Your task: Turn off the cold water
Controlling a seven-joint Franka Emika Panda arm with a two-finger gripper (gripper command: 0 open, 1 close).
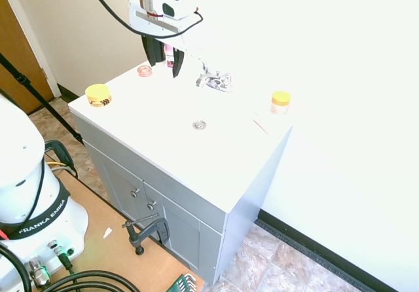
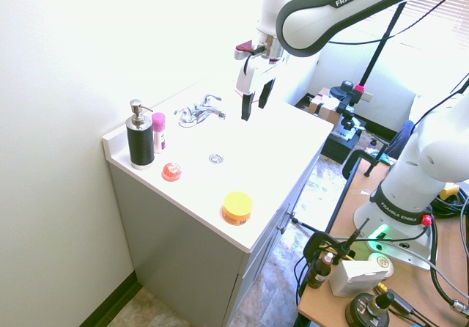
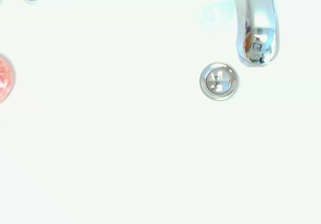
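The gripper hangs with fingers spread, beside the chrome faucet and its right-hand lever. Below it, the second exterior view alone shows a soap dispenser.

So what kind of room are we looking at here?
Probably a bathroom, perhaps a staged one: there's a low chrome faucet, a drain set in the white countertop, and a soap pump bottle.
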